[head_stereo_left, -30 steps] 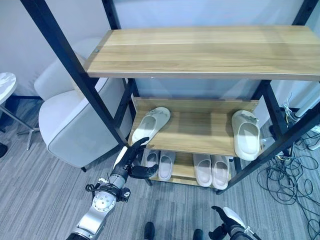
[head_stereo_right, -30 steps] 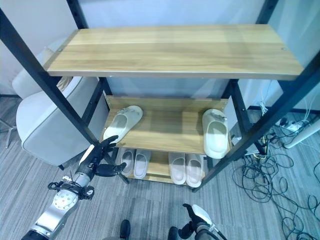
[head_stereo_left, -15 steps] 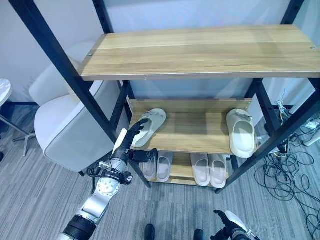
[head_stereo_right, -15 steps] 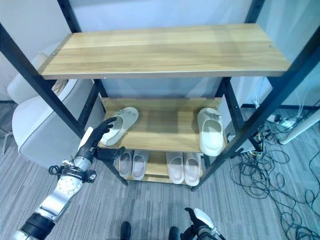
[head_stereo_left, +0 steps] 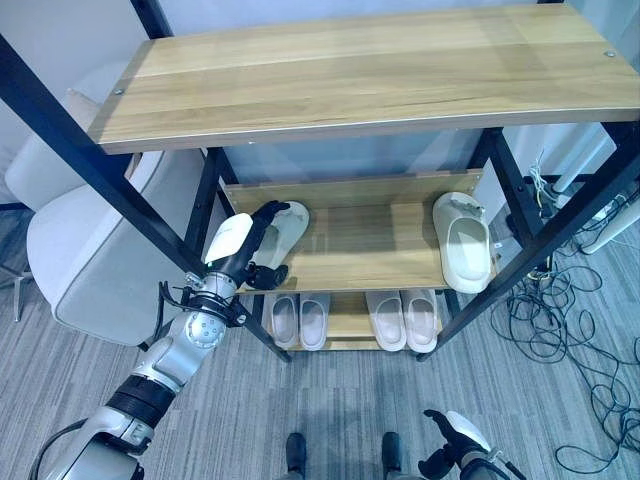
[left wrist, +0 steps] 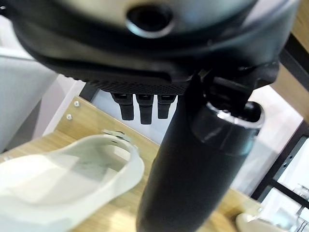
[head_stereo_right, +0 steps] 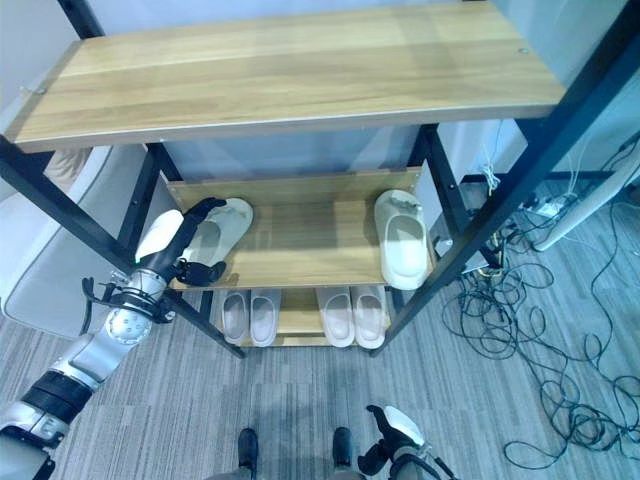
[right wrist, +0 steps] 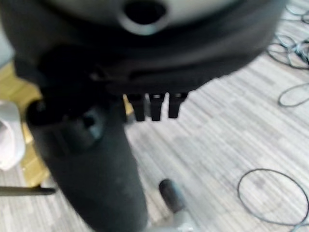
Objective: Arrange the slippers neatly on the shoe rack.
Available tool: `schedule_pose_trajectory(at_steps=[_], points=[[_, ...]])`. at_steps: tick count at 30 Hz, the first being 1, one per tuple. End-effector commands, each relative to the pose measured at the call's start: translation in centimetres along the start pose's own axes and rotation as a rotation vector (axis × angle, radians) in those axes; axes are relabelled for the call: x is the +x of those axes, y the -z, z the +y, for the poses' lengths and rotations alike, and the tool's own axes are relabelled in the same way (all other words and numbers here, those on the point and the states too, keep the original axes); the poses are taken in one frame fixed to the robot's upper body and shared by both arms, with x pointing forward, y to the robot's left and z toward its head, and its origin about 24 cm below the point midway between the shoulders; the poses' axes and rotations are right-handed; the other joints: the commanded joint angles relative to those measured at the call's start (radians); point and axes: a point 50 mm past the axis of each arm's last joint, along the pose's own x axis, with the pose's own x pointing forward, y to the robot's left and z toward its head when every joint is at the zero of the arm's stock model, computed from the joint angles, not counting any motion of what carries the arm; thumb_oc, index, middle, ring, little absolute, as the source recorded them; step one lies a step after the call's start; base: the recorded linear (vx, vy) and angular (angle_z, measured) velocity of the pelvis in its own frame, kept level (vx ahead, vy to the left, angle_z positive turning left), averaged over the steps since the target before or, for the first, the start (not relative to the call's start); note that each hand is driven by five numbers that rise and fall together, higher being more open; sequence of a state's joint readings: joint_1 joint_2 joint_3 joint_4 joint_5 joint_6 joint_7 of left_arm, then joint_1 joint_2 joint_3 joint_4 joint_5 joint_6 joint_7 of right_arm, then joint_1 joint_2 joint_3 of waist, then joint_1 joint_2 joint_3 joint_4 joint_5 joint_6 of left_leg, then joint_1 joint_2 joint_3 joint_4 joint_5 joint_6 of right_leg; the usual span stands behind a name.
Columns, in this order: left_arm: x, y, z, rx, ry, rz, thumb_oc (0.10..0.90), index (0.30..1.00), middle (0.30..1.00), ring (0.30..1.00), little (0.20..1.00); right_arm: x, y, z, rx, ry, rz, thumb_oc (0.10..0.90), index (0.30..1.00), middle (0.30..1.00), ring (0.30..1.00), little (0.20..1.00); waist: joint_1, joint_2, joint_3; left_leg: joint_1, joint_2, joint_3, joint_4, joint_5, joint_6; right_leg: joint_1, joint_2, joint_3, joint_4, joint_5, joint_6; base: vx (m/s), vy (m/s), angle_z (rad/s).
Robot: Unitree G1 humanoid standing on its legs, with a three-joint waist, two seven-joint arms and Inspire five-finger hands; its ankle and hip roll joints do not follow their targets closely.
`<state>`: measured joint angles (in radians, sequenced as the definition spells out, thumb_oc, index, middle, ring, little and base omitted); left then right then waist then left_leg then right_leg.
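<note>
Pale wood boards on a black metal frame make up the shoe rack (head_stereo_left: 360, 75), which is seen from above with three shelves. Its top shelf (head_stereo_left: 420, 60) is bare. A grey upholstered chair (head_stereo_left: 85, 250) is placed just beside the rack on the robot's left, and a tangle of dark cables (head_stereo_left: 570, 310) is spread over the grey carpet (head_stereo_left: 330, 420) on the right.

On the middle shelf (head_stereo_left: 370, 245) two cream slippers are kept well apart. The right slipper (head_stereo_left: 462, 240) is laid at the right end with its long axis front to back, toe toward the back and heel overhanging the front edge. The left slipper (head_stereo_left: 272, 232) is laid at the left end, its long axis tilted, toe toward the back and slightly right. On the bottom shelf (head_stereo_left: 350, 325) two pairs are set side by side: a left pair (head_stereo_left: 293, 320) and a right pair (head_stereo_left: 405, 318), all lengthwise front to back.

The left robot hand (head_stereo_left: 245, 245) is reached onto the left slipper with fingers extended and spread over it, thumb apart, nothing gripped. The right robot hand (head_stereo_left: 452, 452) is seen low near the floor; it is open
</note>
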<state>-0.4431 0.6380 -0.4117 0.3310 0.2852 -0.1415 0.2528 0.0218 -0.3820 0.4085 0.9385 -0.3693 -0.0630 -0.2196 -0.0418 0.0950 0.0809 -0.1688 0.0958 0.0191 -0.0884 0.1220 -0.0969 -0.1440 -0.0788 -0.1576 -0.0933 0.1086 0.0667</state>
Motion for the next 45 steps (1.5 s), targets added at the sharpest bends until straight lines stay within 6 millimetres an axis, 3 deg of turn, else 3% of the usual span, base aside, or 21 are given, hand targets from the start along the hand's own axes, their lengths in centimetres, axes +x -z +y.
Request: schedule_pose_trajectory(at_steps=[1,11,18,28,45], points=[[3.4,-2.1,6.3,0.182,-0.217,-0.127,0.800,0.900,0.900,0.900,0.900,0.4,-0.7,-1.4,-0.003,0.038,-0.062,0.800,0.900,0.900,0.900,0.900,-0.003,-0.034,-0.027,-0.082,-0.070,0.008,0.001,-0.037,0.009,-0.055,-0.002,0.006,0.006,-0.086,0.043,0.00,0.000,0.00],[4.0,-1.6,9.6,0.420,-0.236,-0.128,0.800,0.900,0.900,0.900,0.900,0.4,-0.9,-1.0,-0.006,0.015,-0.070,0.800,0.900,0.900,0.900,0.900,-0.002,-0.051,-0.040,-0.127,-0.070,0.016,0.001,-0.028,0.014,-0.104,-0.004,0.014,0.006,-0.069,0.041,0.00,0.000,0.00],[4.1,-1.7,10.2,0.371,-0.280,-0.120,0.800,0.900,0.900,0.900,0.900,0.5,-1.3,-0.9,-0.007,0.010,-0.070,0.800,0.900,0.900,0.900,0.900,0.000,-0.057,-0.041,-0.139,-0.070,0.017,0.001,-0.025,0.014,-0.118,-0.006,0.014,0.006,-0.064,0.039,0.00,-0.001,-0.07],[5.2,-2.6,11.9,0.534,-0.318,-0.143,0.800,0.900,0.900,0.900,0.900,0.9,-2.1,-1.3,-0.003,0.024,-0.096,0.800,0.900,0.900,0.900,0.900,-0.005,-0.054,-0.026,-0.152,-0.069,0.026,0.001,-0.024,0.015,-0.140,-0.011,0.020,0.006,-0.053,0.042,0.00,0.000,0.00],[7.4,-3.0,12.8,0.595,-0.321,-0.092,0.800,0.900,0.900,0.900,0.900,1.0,-2.6,-1.6,0.002,0.033,-0.114,0.800,0.900,0.900,0.900,0.900,-0.028,-0.064,-0.007,-0.171,-0.064,0.038,0.001,-0.025,0.020,-0.171,-0.015,0.036,0.006,-0.039,0.046,0.00,-0.002,-0.01]])
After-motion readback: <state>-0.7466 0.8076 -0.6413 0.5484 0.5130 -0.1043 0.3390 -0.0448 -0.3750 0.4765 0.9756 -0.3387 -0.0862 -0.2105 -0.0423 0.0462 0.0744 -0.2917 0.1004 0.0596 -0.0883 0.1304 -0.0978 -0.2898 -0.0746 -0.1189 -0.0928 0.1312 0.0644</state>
